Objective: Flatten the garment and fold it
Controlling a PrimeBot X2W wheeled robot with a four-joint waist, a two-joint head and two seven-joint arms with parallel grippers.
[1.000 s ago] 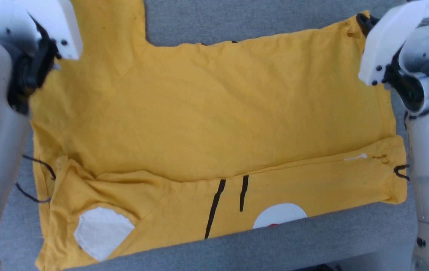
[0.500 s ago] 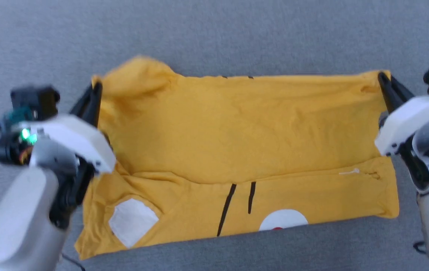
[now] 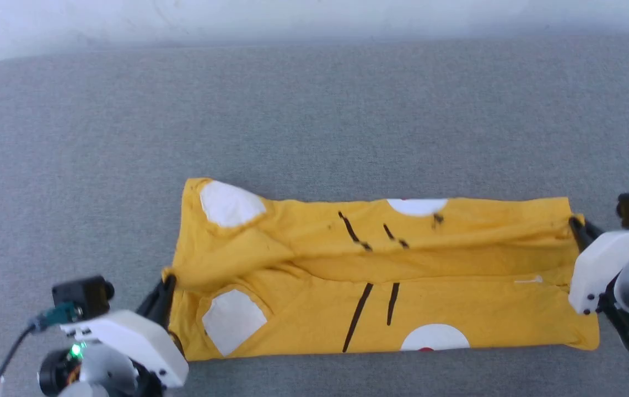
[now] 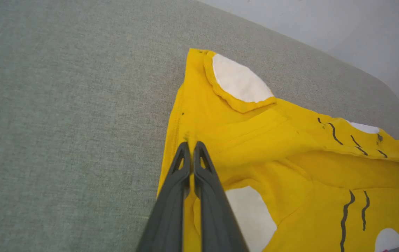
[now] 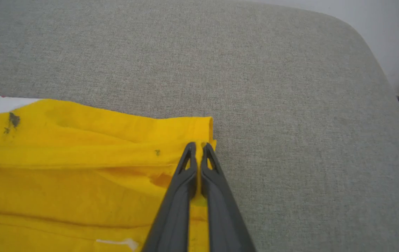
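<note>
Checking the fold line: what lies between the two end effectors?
The folded garment, from left end effector to right end effector, each shut on one end; seen in head view.

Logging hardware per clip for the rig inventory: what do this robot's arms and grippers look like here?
The left gripper and right gripper each have two long, slim dark grey fingers with triangular cut-outs near the tips. Behind them sit angular white housings topped by black camera blocks. The left wrist carries a green light and a dark cable.
</note>
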